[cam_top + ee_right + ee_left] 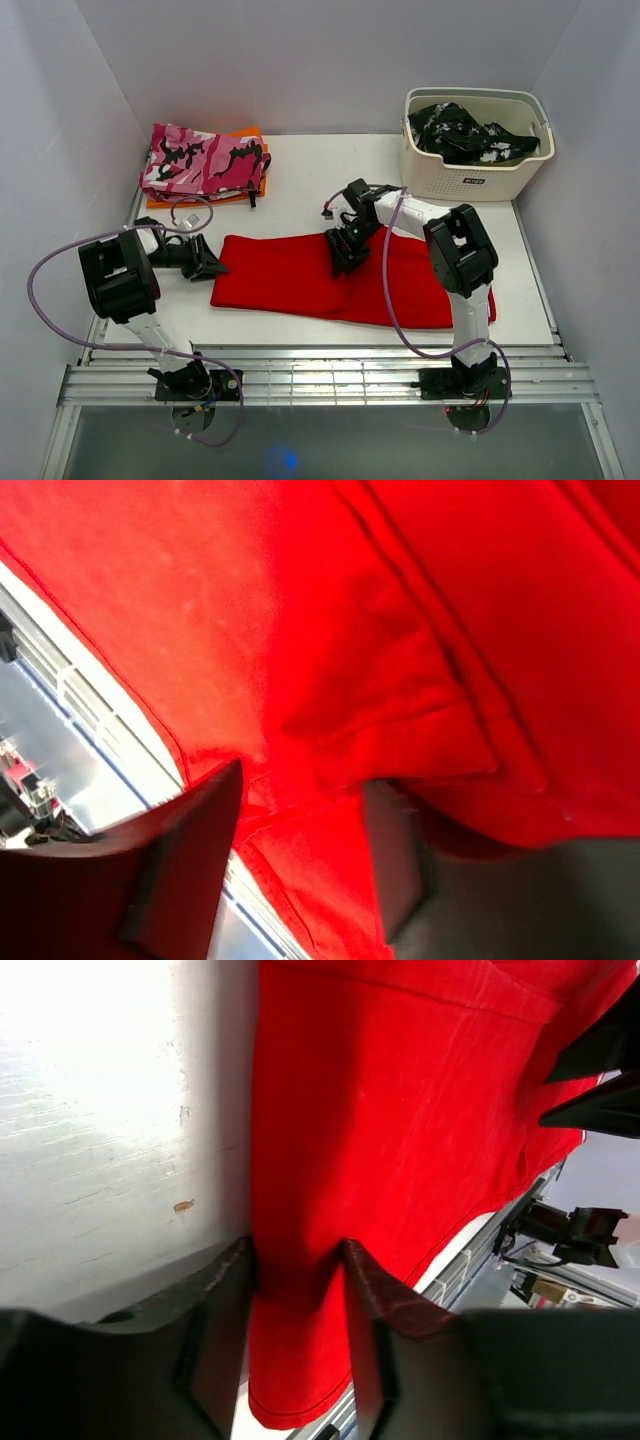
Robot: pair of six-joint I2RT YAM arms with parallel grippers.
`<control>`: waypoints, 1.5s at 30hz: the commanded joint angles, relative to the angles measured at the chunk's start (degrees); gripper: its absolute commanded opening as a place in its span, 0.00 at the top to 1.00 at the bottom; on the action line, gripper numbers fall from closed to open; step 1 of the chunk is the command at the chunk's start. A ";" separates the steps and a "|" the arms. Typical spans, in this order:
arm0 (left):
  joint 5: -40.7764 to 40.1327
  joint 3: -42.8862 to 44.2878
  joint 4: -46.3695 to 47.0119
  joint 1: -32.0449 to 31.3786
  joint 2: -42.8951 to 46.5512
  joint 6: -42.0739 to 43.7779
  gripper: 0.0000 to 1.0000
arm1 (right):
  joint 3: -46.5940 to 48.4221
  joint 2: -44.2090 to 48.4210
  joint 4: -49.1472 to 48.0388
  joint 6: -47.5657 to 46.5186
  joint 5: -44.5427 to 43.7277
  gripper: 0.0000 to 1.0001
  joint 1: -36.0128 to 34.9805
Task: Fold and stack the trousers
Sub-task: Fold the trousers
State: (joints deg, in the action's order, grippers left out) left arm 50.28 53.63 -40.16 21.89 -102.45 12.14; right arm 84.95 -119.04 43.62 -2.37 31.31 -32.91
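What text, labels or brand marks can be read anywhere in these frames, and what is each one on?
Only one mark shows: a small dark label on the front wall of the white basket, too small to read.
No readable text on the trousers, the camouflage garment, or either gripper in the wrist views.

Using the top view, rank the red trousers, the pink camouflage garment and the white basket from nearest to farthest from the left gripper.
Measured from the left gripper:
1. Red trousers: right beside it, their end at its fingertips.
2. Pink camouflage garment: behind it, at the table's far left, lying on something orange.
3. White basket: far right corner, holding dark patterned clothing.
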 commanded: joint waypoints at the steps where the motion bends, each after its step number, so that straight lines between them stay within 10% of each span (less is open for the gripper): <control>1: 2.89 1.48 -2.19 -0.18 -0.11 2.62 0.53 | 1.71 3.11 -0.81 -3.16 -4.77 0.39 2.05; 5: 2.89 2.18 -3.17 0.17 -1.43 3.68 0.72 | 2.41 7.94 1.38 -5.88 -4.51 0.03 9.15; 9: 3.50 4.29 -3.60 4.55 -0.38 3.59 1.00 | 3.12 12.60 6.30 -12.45 -3.79 0.10 17.51; 23: 0.43 29.60 -24.78 15.29 4.53 12.57 1.00 | -6.36 24.38 17.90 -29.53 -2.15 0.10 45.46; 34: 6.06 37.34 -28.66 11.52 9.02 2.55 1.00 | -22.18 20.17 7.29 -21.90 15.62 0.03 45.56; 45: -0.96 37.96 -24.80 -2.09 12.36 -9.93 1.00 | -30.81 15.60 -12.05 -8.89 15.18 0.07 36.52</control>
State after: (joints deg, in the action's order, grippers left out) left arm 50.11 90.06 -67.77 23.09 -94.74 8.49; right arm 55.51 -101.82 41.45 -15.33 47.75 6.87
